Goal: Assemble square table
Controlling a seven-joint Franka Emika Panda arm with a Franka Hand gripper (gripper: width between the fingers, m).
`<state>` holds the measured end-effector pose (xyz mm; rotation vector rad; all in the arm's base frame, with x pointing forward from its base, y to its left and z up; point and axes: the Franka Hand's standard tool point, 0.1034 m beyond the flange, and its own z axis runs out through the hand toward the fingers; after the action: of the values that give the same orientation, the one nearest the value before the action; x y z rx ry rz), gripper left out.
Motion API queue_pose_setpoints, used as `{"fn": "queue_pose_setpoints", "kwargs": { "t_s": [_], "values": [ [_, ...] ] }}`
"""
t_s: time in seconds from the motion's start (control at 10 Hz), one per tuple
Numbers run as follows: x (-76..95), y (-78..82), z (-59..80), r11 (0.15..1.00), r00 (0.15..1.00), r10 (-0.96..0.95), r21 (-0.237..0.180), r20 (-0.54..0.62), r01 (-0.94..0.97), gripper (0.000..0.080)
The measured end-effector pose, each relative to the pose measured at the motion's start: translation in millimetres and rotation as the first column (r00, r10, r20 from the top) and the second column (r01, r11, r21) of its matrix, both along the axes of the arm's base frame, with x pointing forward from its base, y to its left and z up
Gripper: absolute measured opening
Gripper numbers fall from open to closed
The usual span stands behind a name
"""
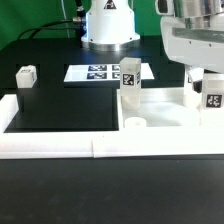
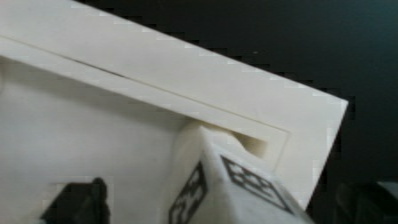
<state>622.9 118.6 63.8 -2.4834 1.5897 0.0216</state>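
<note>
four legs show in the exterior view. at 9 o'clock a lone leg (image 1: 25, 75) sits on the black table (image 1: 60, 110), well apart from the rest. toward 12 o'clock lies the marker board (image 1: 100, 72). just right of centre a standing leg (image 1: 130, 80) is upright at a far corner of the tabletop (image 1: 160, 108). at 3 o'clock the gripper (image 1: 205, 92) hangs at the third leg (image 1: 213, 101), by the tabletop's right end. in the wrist view one dark finger (image 2: 75, 200) stands apart from the third leg (image 2: 222, 180), so i cannot tell whether the claw clamps it.
</note>
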Motion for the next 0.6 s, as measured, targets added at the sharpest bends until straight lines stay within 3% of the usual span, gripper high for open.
{"fn": "queue_pose_setpoints", "kwargs": {
  "t_s": [0.2,0.4,0.6],
  "values": [
    [-0.4,-0.4,-0.3,0.983,0.983,0.182,-0.022,0.023,-0.181,0.0648],
    [3.0,0.4,1.5,0.844,0.845,0.534,-0.076,0.026,-0.531,0.0649],
    [5.2,7.8,2.0,0.694,0.692,0.719,-0.126,0.065,-0.709,0.0649]
  ]
}}
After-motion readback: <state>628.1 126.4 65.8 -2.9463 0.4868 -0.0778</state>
